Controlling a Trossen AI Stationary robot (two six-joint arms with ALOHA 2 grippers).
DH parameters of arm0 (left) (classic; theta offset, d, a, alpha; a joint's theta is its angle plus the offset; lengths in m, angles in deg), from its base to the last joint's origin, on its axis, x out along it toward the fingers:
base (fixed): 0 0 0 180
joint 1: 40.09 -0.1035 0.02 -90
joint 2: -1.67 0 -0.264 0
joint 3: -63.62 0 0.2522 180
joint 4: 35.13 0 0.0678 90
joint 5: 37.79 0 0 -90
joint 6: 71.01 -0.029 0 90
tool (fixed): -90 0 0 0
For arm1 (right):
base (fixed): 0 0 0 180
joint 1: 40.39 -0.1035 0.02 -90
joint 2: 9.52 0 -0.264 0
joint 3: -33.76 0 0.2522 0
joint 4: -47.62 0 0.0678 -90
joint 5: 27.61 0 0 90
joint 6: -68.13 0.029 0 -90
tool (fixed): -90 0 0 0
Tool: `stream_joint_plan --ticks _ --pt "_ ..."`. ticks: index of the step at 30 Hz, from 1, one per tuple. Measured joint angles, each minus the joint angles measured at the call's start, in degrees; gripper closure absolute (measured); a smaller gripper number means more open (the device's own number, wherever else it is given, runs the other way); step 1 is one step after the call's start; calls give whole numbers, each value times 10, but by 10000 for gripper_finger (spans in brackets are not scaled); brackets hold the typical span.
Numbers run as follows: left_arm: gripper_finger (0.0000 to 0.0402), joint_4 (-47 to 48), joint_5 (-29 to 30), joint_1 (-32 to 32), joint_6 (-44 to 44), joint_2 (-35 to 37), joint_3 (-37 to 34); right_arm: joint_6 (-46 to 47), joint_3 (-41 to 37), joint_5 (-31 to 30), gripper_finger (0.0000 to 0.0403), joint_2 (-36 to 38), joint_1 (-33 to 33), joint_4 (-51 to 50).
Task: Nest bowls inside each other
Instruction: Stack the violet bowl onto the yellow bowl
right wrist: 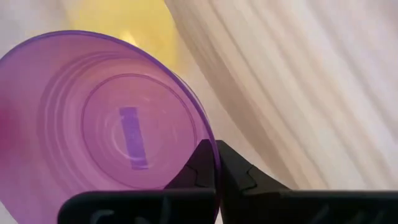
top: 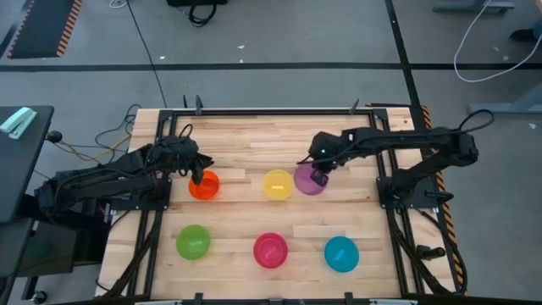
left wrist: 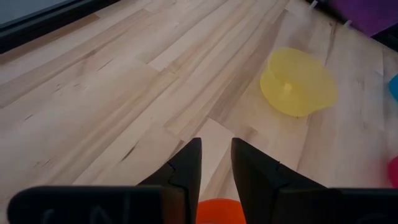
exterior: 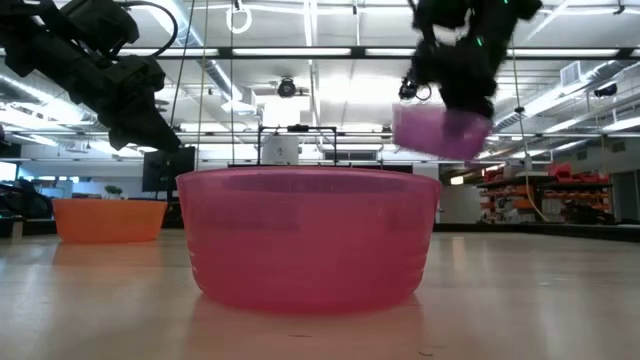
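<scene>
Six bowls, one per colour. Back row: orange bowl [top: 204, 185], yellow bowl [top: 278, 185], purple bowl [top: 309, 180]. Front row: green bowl [top: 193, 242], magenta-pink bowl [top: 270, 250], blue bowl [top: 341, 254], all on table [top: 246, 140]. Two grippers. Right gripper [top: 319, 174] clamped on purple's rim, bowl lifted off table, just beside yellow, overlapping its edge from above. Left gripper [top: 197, 176] over orange's rim, fingers [left wrist: 189, 165] narrowly apart w/ rim below them; not gripping it.
</scene>
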Motion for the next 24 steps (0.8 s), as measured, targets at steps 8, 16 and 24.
stream_joint_plan --ticks 8,16,24 --pt "309 0 1 0 0 0 0 -38 146 -12 403 -68 -7 -37" --pt "309 0 1 0 0 0 0 -96 291 12 403 -234 9 -91" --pt "308 7 1 0 2 0 0 -131 372 40 402 -345 15 -140"
